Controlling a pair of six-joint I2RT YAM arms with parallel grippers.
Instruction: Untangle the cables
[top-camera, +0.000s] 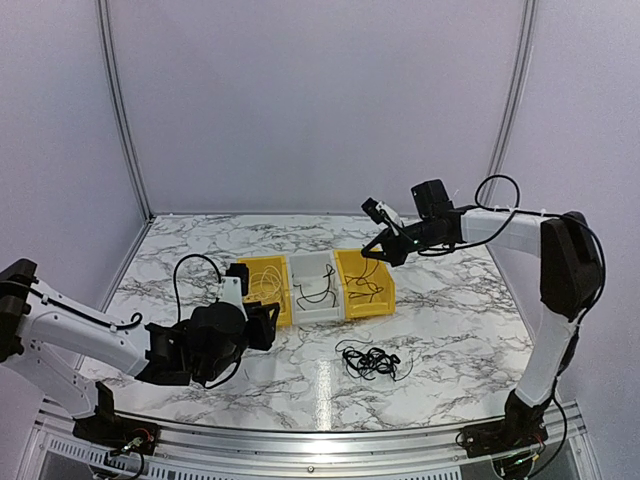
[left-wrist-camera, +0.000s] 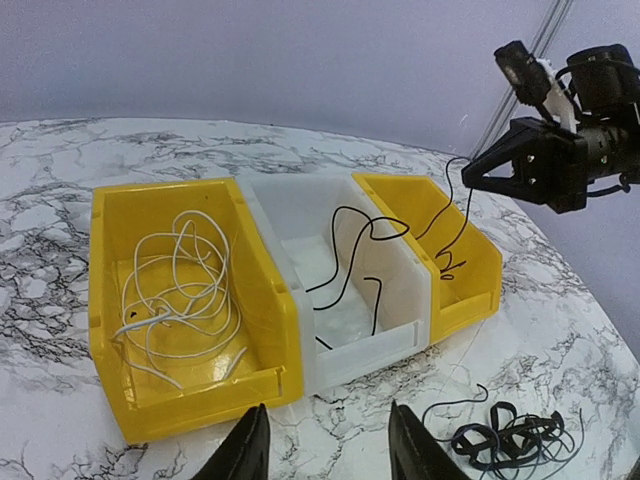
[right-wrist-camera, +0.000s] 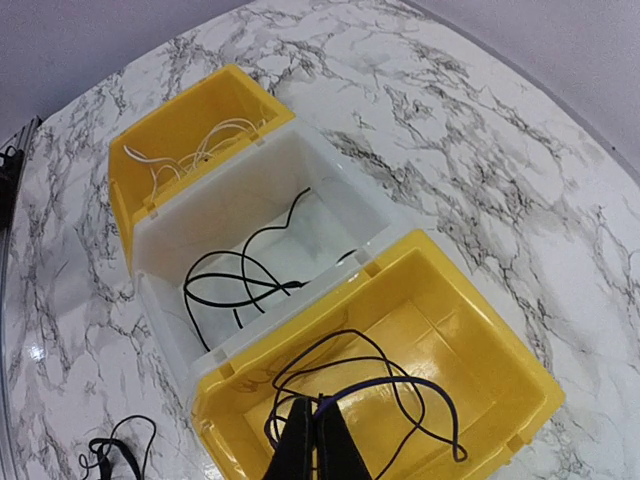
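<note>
Right wrist view: my right jaws are pinched closed on a black cable (right-wrist-camera: 405, 379). It drops almost straight down from them, long axis near vertical, and ends in loose loops on the floor of the right yellow bin (right-wrist-camera: 480, 300). My left jaws are partly open with nothing between them, low over the counter (left-wrist-camera: 560, 330). A tangle (left-wrist-camera: 510, 440) of black cables lies heaped in front of the bins.
</note>
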